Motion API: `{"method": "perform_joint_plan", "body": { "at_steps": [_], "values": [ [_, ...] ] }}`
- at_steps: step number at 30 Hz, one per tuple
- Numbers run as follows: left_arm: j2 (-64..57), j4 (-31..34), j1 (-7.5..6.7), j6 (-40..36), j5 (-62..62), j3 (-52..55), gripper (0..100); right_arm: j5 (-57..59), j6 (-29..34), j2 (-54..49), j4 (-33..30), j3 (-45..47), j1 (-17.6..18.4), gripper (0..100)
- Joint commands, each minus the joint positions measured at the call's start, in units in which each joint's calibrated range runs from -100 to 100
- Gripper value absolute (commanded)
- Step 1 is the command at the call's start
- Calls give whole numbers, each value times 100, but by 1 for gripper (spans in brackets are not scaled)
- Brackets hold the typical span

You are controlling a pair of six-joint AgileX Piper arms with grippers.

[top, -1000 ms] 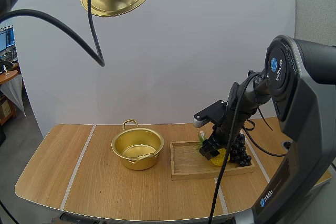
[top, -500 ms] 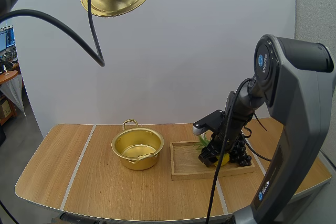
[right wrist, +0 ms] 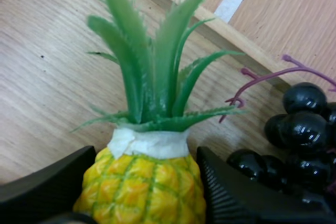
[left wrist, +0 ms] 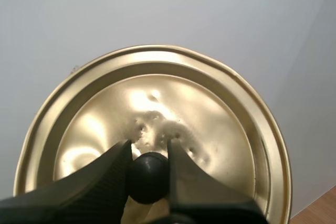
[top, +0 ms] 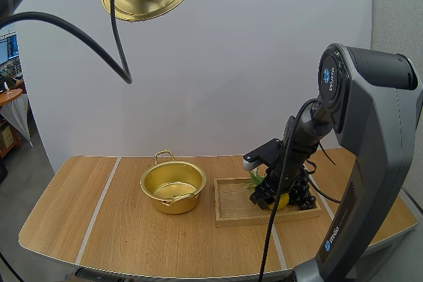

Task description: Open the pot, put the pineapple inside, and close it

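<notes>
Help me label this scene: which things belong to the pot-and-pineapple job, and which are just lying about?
Job: round gold metal pot; gold metal lid, its black knob pinched by the left gripper; yellow plastic pineapple with green leaves, gripped by the right gripper.
Lying about: bunch of black grapes beside the pineapple; shallow wooden tray under both.

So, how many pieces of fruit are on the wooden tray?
2: the pineapple, between the right fingers, and the bunch of grapes just beside it. Something small could be hidden behind them.
</notes>
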Motion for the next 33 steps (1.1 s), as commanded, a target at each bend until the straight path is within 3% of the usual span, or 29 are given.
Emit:
{"method": "perform_joint_plan", "body": {
  "at_steps": [1, 8, 16, 21, 33],
  "values": [
    [12, -17, -1, -56, -197, -44, 0, 181, -41, -226, 8, -26, 4, 0],
    [12, -17, -1, -56, -197, -44, 0, 280, -41, -1337, 52, -26, 190, 0],
    [12, -17, -1, -56, -197, -44, 0, 488, 298, -2492, 230, -128, 944, 0],
    [12, -17, -1, -56, -197, -44, 0, 1347, 867, -2506, 230, -786, 1455, 0],
    [12, -17, -1, -56, -197, -44, 0, 1368, 1599, -1697, 218, -1732, 2326, 0]
  ]
}}
